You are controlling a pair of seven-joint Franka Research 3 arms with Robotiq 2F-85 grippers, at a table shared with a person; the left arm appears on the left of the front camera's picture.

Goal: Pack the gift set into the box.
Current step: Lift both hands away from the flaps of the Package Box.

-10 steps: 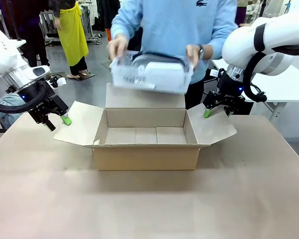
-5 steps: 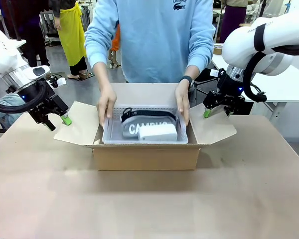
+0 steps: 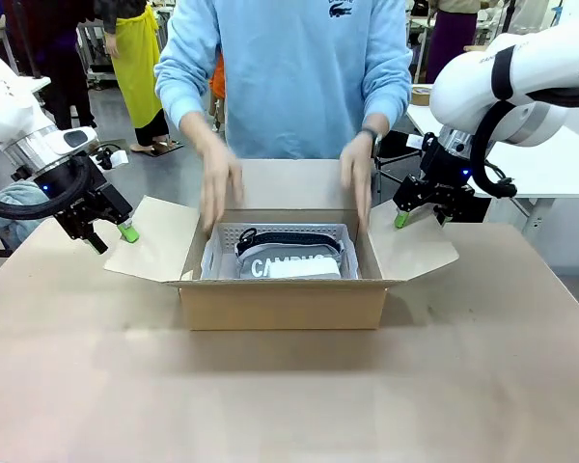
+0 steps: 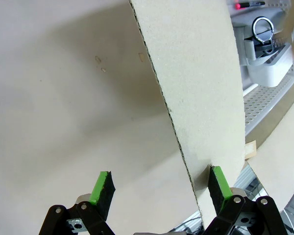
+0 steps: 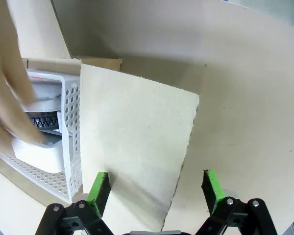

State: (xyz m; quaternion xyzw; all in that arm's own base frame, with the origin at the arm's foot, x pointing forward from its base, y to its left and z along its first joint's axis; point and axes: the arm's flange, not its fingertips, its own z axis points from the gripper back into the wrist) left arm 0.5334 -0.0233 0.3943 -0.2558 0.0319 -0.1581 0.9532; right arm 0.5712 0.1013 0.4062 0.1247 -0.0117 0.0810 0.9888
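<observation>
- The gift set (image 3: 282, 253) has gone from being held at the rim half a second ago to sitting low inside the cardboard box (image 3: 282, 307). Its mesh walls are below the box's top edge and its "CAMP" lettering faces up.
- The person's hands (image 3: 220, 183) have let go of the tray. They are now blurred above the box's opening, one on each side, and no longer touch it.
- The left tool (image 3: 113, 237) has not moved. Its green pads are apart at the outer end of the left flap (image 3: 159, 241). In the left wrist view the left tool (image 4: 159, 172) straddles that flap's edge without closing on it.
- The right tool (image 3: 422, 218) has likewise stayed put, with its fingers spread at the right flap (image 3: 410, 253). In the right wrist view the right tool (image 5: 156, 174) hangs over the flap's corner, and the tray's perforated wall shows just beyond.
- With the tray down and the hands clear, the placing step looks finished. All four flaps are still open, so closing them is probably what remains.
- The counter (image 3: 289, 395) in front of the box is bare brown paper.
</observation>
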